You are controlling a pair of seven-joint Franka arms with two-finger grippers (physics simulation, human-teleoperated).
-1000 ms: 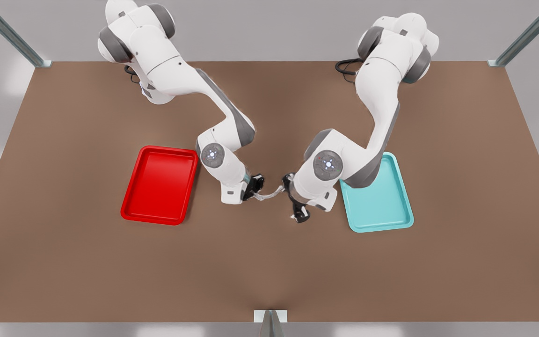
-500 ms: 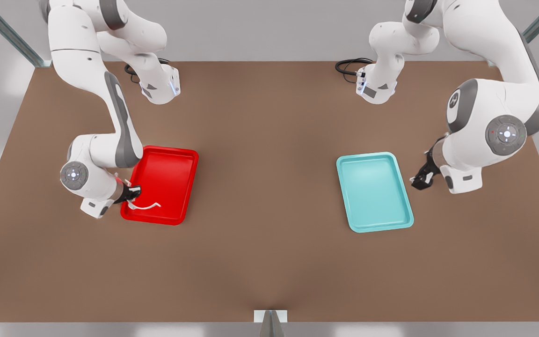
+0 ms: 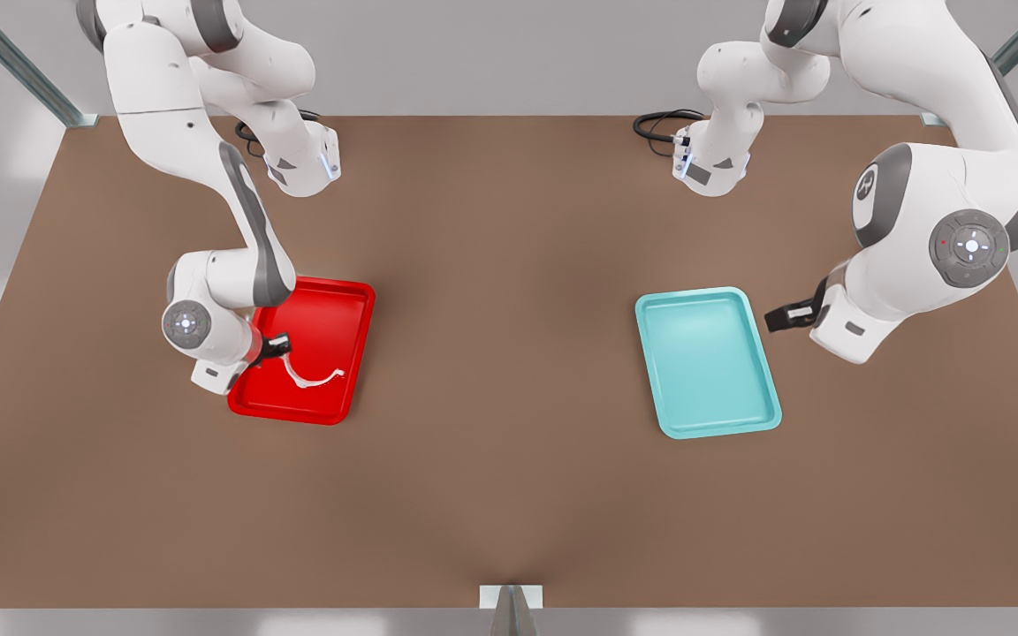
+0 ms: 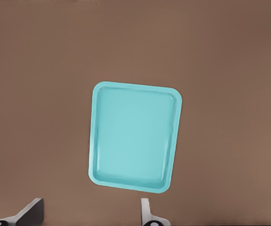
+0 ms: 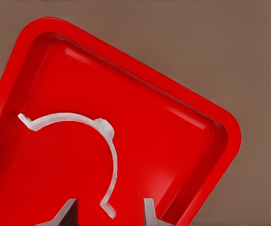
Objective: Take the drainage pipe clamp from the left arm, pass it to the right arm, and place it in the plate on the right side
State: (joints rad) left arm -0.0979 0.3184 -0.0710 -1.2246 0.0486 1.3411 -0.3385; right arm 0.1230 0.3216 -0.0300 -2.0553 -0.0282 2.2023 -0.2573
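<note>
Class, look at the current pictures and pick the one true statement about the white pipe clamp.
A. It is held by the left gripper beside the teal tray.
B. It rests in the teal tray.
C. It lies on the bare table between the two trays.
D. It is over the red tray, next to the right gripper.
D: the drainage pipe clamp sits over the red plate by the right gripper; the left gripper waits open beside the teal tray.

Two white jointed arms with grey joint panels, round lit wrist discs, black grippers, and black base cables.
</note>
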